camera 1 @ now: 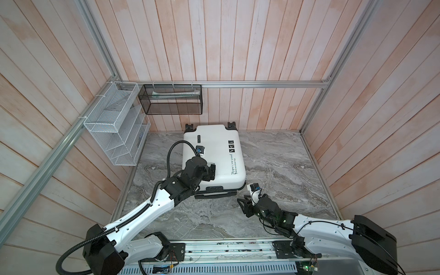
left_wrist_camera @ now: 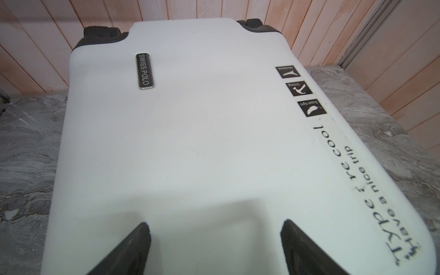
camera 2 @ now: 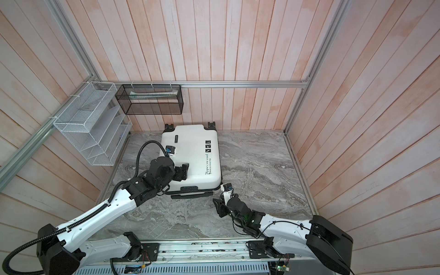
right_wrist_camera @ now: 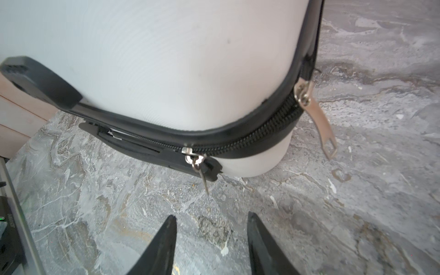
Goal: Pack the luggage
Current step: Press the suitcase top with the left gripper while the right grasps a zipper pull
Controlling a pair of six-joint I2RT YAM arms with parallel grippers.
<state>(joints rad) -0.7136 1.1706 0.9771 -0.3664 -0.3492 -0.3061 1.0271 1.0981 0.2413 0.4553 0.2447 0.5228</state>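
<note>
Marble surface (camera 1: 273, 166), black basket (camera 1: 170, 99) beyond luggage (camera 1: 214, 152)

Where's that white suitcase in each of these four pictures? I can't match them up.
Top view: the suitcase lies flat, about mid-picture.
Top view: same, slightly left of centre.
Left wrist view: its printed top fills most of the picture.
Right wrist view: one rounded corner, zipper showing, fills the upper part.
Shared landmark: the grey marble floor, in all four.

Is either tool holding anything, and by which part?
Nothing is held: left tool open over the suitcase shell, right tool open short of its zipper pull.
</note>
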